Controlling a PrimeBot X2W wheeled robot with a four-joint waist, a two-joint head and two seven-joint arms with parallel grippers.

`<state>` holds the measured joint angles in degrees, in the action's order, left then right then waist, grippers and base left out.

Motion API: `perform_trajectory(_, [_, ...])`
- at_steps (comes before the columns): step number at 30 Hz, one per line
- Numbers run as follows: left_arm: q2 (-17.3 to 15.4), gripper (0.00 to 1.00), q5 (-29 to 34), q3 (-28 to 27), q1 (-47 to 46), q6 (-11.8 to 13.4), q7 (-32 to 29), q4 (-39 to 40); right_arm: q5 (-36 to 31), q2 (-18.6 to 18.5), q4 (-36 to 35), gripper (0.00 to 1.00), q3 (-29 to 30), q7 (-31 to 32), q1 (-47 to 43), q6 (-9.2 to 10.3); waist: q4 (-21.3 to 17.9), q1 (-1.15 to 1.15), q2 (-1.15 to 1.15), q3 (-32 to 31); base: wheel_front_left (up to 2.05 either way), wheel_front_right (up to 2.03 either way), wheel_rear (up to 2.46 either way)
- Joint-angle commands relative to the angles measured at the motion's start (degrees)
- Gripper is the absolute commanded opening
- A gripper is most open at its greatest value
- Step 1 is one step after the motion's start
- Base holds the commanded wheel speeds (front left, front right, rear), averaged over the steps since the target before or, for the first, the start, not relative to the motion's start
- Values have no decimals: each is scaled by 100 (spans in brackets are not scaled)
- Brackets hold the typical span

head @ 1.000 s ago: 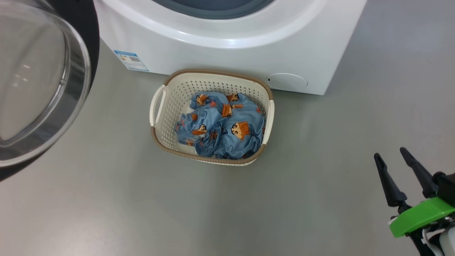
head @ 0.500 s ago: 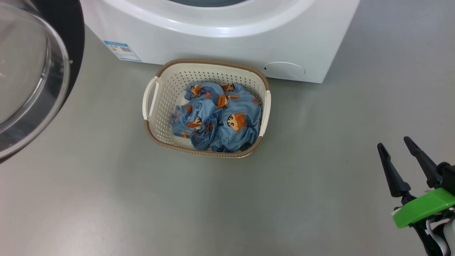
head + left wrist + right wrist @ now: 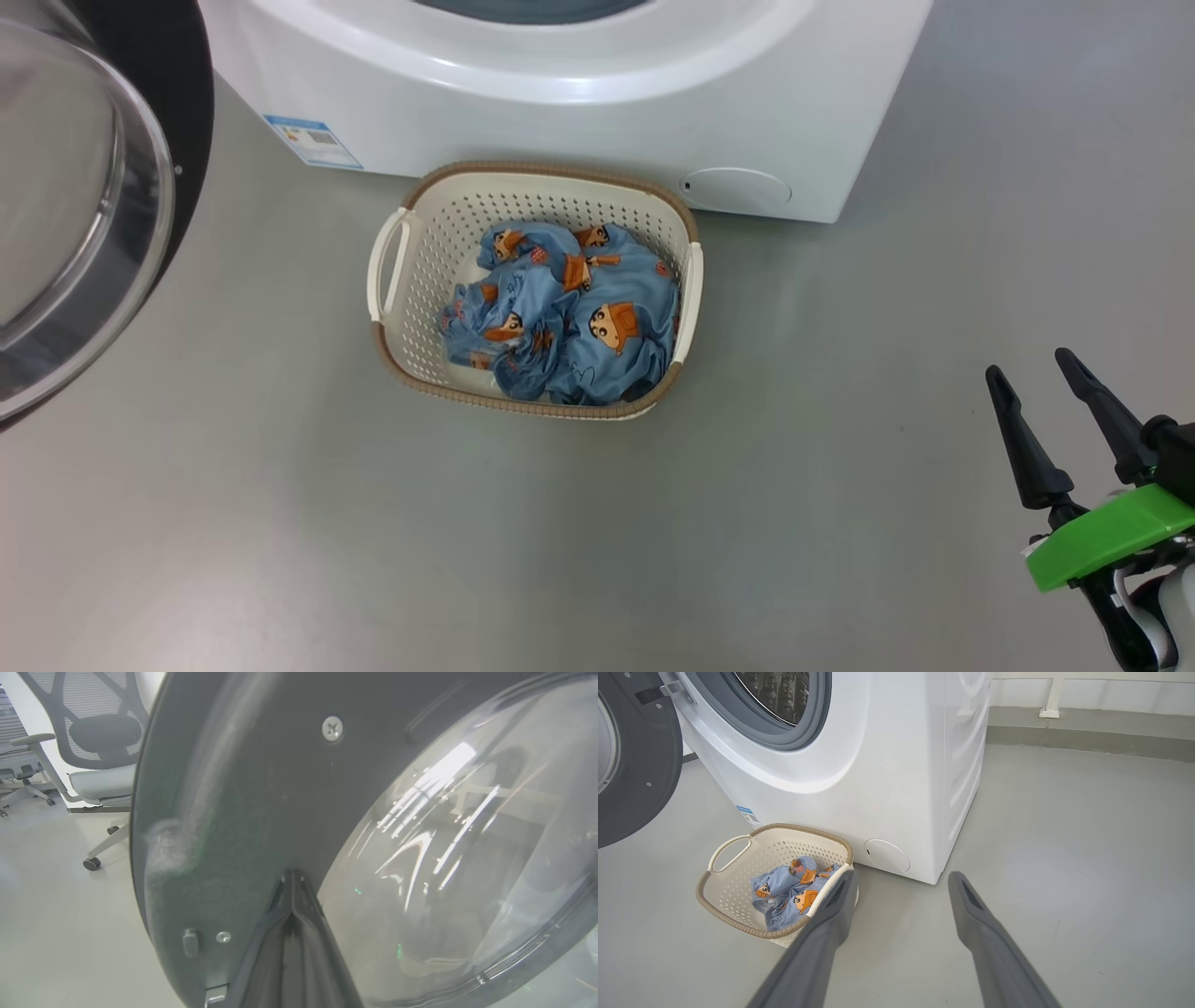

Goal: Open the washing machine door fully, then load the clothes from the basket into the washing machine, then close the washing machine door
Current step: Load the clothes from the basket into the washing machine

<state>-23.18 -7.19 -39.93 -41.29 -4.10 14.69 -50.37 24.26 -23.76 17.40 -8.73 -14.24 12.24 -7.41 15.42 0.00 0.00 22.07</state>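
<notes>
The washing machine (image 3: 579, 84) stands at the top of the head view, its steel drum (image 3: 777, 690) showing in the right wrist view. The washing machine door (image 3: 84, 205) hangs open at the left, glass bowl towards me. My left gripper (image 3: 292, 873) is shut, its tip against the door's (image 3: 224, 788) dark inner rim beside the glass. The basket (image 3: 425, 280) sits on the floor before the machine, holding the clothes (image 3: 569, 317). My right gripper (image 3: 1029, 363) hovers open and empty at the lower right, well right of the basket (image 3: 733, 882) and clothes (image 3: 794, 893).
Grey floor (image 3: 280, 523) spreads in front of and to the right of the machine. A grey office chair (image 3: 98, 742) stands beyond the door's edge. A wall base (image 3: 1087, 732) runs behind the machine on the right.
The whole head picture has shifted up and left, so the camera moved. The door's edge has drawn further left than the basket did, swinging wider. The right gripper stays open.
</notes>
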Motion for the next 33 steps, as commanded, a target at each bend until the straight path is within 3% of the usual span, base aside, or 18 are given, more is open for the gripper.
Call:
perform_trajectory(1, [-351, 0, 68, -119, 146, -20, 30, 237, -59, -55, -91, 100, -108, -76, -95, -8, 4, 0, 0, -95, 0, 0, 0])
perform_trajectory(16, [271, 0, -60, 40, 1173, -319, 30, 998, 26, 96, -11, 100, -180, -76, -375, -8, -43, 0, 0, -780, 0, 0, 0])
perform_trajectory(20, [383, 22, -115, 259, 1510, -334, 30, 1276, 45, 148, -4, 100, -176, -76, -439, -8, -72, 0, 0, -954, 0, 0, 0])
perform_trajectory(21, [409, 35, -143, 333, 1606, -335, 30, 1346, 49, 161, -2, 100, -171, -76, -455, -8, -76, 0, 0, -999, 0, 0, 0])
perform_trajectory(22, [435, 42, -182, 393, 1699, -335, 30, 1418, 51, 173, 3, 100, -171, -76, -471, -8, -83, 0, 0, -1040, 0, 0, 0])
perform_trajectory(24, [460, 48, -242, 450, 1783, -336, 30, 1483, 52, 184, 7, 100, -171, -76, -488, -8, -89, 0, 0, -1087, 0, 0, 0])
perform_trajectory(27, [492, 82, -391, 647, 2044, -337, 30, 1642, 57, 221, 6, 100, -142, -76, -554, -8, -109, 0, 0, -1211, 0, 0, 0])
perform_trajectory(31, [552, 100, -605, 912, 2382, -337, 30, 1868, 73, 267, 14, 100, -115, -76, -657, -8, -139, 0, 0, -1371, 0, 0, 0])
perform_trajectory(33, [564, 100, -623, 1090, 2569, -337, 30, 2015, 79, 295, 14, 100, -95, -76, -704, -8, -160, 0, 0, -1440, 0, 0, 0])
